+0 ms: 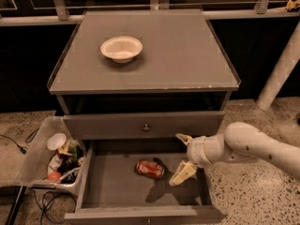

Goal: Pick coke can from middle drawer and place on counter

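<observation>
The coke can [149, 168] lies on its side on the floor of the open middle drawer [112, 191], near its middle. My gripper [180, 157] hangs over the drawer's right part, just right of the can and apart from it. Its two cream fingers [183, 173] are spread wide, with nothing between them. The white arm comes in from the right. The counter [178, 55] is the flat grey cabinet top above.
A white bowl [121, 48] stands on the counter's left half. A shut drawer front with a round knob [146, 127] sits above the open drawer. A clear bin of trash [56, 156] stands on the floor at the left. A white post [281, 64] rises at the right.
</observation>
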You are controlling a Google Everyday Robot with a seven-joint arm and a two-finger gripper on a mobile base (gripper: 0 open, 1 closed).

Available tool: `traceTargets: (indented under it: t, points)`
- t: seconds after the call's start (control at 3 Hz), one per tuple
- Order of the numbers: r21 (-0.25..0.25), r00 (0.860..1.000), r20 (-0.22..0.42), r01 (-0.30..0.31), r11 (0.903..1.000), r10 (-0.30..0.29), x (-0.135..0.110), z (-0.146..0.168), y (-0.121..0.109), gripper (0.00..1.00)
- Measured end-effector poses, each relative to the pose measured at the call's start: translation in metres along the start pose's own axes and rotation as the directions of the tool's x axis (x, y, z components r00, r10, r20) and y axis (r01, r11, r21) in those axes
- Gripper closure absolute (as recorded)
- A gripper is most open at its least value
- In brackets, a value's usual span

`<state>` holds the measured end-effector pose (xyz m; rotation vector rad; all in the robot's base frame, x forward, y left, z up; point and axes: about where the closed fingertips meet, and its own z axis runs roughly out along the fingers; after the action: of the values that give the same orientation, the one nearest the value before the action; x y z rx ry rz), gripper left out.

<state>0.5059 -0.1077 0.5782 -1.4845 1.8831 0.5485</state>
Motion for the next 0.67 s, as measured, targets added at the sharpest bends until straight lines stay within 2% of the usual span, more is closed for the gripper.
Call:
traceTargets:
  t: [0.33,0.67]
  points:
    - [0.006,0.998,0.053,0.022,0.9997,-0.023,0.007,0.037,0.003,0.00]
    - [-0.005,0.996,0.080,0.046,0.9989,-0.046,0.018,0.069,0.007,0.00]
